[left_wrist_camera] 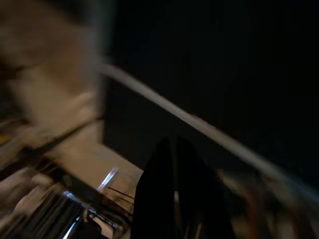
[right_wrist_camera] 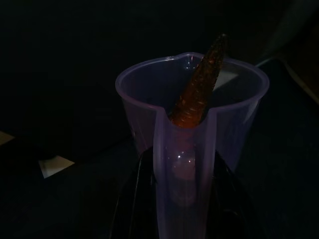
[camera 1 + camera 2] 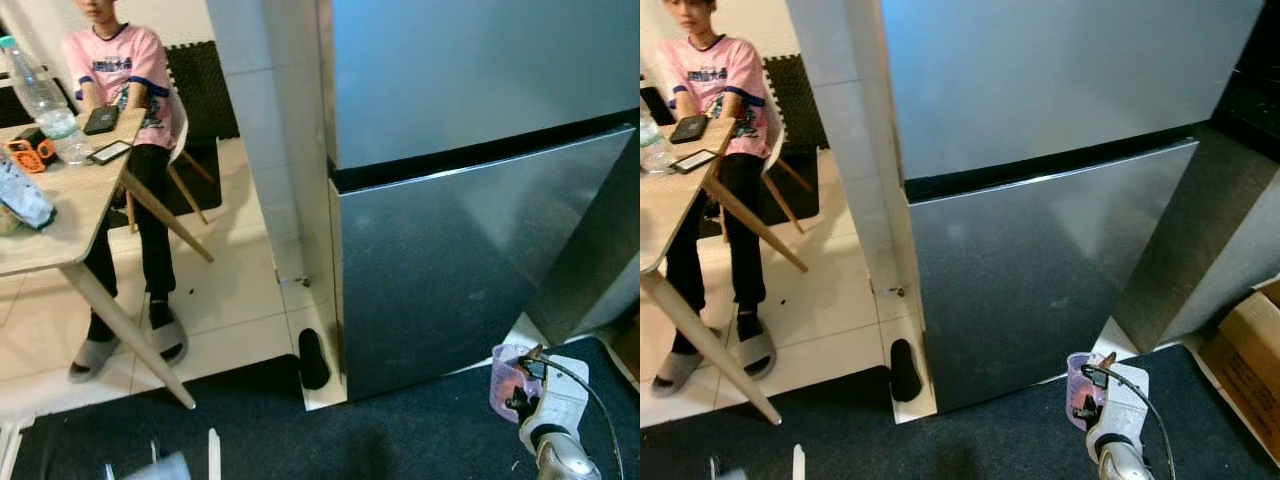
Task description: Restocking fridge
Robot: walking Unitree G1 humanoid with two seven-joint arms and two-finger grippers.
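Note:
A tall steel fridge (image 3: 470, 180) stands before me with both doors closed. Low at my right, my right gripper (image 3: 522, 392) is shut on a translucent purple measuring cup (image 3: 508, 378), held upright just in front of the fridge's lower door. An orange carrot (image 2: 199, 89) stands in the cup, its tip poking above the rim. In the right wrist view the cup's handle (image 2: 182, 174) sits between the black fingers (image 2: 134, 204). The left wrist view is dark and blurred; the black fingers (image 1: 174, 194) of my left gripper lie together.
A person in a pink shirt (image 3: 115, 70) sits at a wooden table (image 3: 70, 215) at the left, with bottles and phones on it. A white tiled pillar (image 3: 270, 120) adjoins the fridge. A cardboard box (image 3: 1250, 350) stands at the right. Dark carpet (image 3: 300, 430) lies underfoot.

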